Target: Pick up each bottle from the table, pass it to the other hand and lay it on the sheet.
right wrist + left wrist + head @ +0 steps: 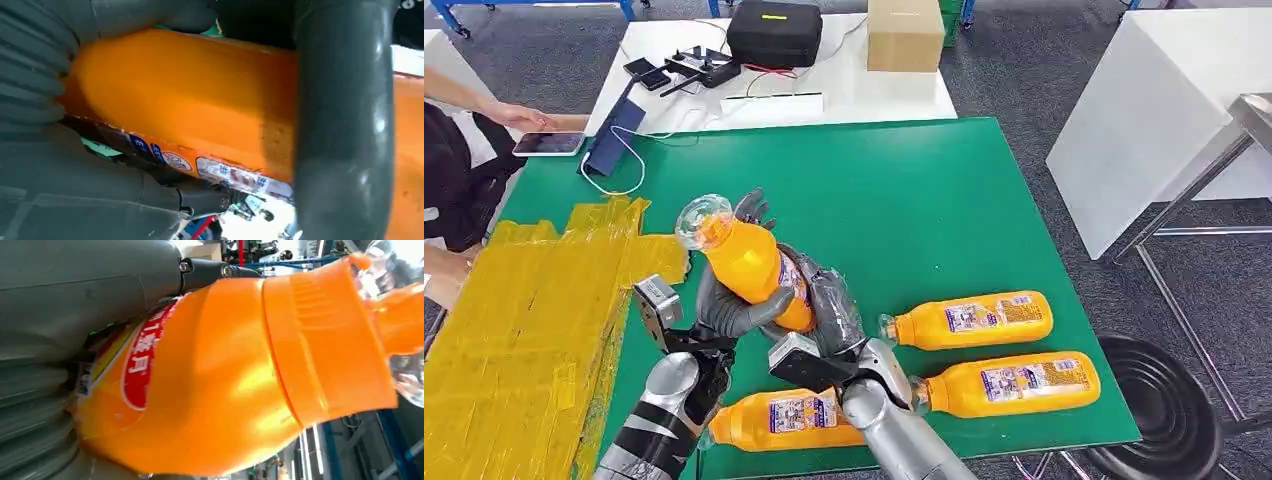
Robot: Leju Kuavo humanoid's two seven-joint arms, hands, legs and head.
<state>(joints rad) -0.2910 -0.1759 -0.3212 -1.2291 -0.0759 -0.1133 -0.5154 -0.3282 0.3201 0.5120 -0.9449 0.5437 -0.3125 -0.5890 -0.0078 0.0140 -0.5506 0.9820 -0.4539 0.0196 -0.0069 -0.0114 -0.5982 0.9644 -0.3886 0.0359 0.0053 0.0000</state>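
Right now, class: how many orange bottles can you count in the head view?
4. One bottle is held up between the left hand and the right hand. Three lie on the green table: far-right bottle, near-right bottle, front bottle, partly hidden by the arms.

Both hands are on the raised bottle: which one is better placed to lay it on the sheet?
Left. The left hand grips the bottle on the side nearer the yellow sheet; the right hand would have to reach across.
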